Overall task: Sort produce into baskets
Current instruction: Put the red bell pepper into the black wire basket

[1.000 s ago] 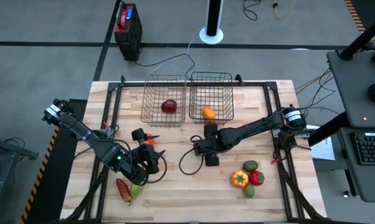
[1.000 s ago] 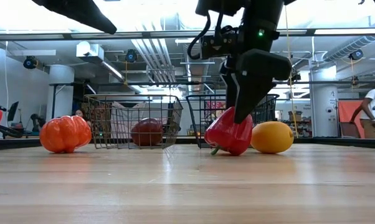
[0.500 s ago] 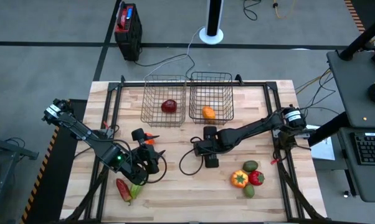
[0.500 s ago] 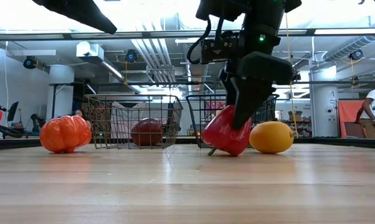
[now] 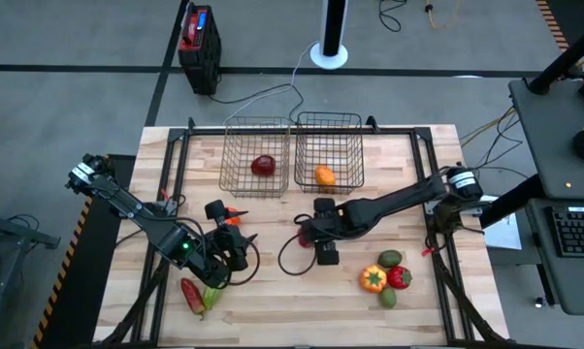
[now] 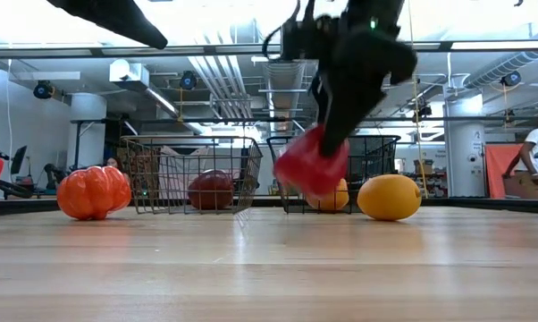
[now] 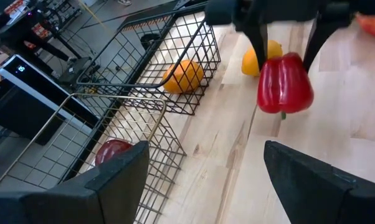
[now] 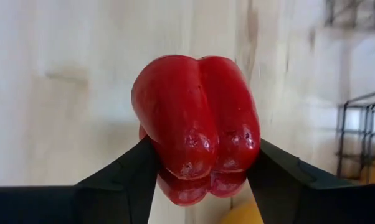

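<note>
My right end effector (image 8: 197, 168) is clamped on a glossy red bell pepper (image 8: 197, 124), lifted clear of the pale wooden tabletop (image 5: 273, 291), just in front of two dark wire-mesh baskets (image 5: 256, 155). One basket holds a dark red fruit (image 5: 263, 166), the other an orange fruit (image 5: 324, 175). My left end effector (image 5: 236, 247), fingers spread and empty, waits near the tabletop's left front.

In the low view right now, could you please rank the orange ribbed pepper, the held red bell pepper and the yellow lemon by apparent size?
1. Orange ribbed pepper and red bell pepper, lifted in the right claw: alike, and the red one is blurred; unranked.
2. Yellow lemon: slightly smaller, though its distance differs.
</note>
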Available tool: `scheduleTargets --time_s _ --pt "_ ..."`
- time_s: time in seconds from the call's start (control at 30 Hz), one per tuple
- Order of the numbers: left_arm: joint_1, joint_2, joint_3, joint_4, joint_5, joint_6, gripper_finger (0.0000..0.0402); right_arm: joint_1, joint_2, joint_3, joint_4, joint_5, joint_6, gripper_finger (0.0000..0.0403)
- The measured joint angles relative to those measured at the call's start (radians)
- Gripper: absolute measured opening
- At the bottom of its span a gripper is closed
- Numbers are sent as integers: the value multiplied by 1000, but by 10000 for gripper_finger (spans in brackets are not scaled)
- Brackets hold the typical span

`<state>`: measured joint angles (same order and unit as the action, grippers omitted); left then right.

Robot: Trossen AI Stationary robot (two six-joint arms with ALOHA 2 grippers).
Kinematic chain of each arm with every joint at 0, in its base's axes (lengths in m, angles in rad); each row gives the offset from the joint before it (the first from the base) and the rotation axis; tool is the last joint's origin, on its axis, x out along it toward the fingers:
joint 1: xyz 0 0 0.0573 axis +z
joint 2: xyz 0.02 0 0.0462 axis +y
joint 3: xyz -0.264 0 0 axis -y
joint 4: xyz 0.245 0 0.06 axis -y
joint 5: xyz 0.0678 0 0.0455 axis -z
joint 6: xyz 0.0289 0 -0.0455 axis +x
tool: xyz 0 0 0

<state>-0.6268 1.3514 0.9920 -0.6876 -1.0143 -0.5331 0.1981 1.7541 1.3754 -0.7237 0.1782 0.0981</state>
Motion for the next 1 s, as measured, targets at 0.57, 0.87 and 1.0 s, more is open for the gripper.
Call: scheduleTargets --time_s 0.57,0.87,1.0 --pt "0 0 0 7 0 -5 298 -55 -221 -4 375 257 -249 207" --pt "0 0 0 12 0 -5 298 -248 -230 -13 364 396 -128 207" --pt "0 0 0 13 0 -5 298 -314 -230 -15 264 572 33 207"
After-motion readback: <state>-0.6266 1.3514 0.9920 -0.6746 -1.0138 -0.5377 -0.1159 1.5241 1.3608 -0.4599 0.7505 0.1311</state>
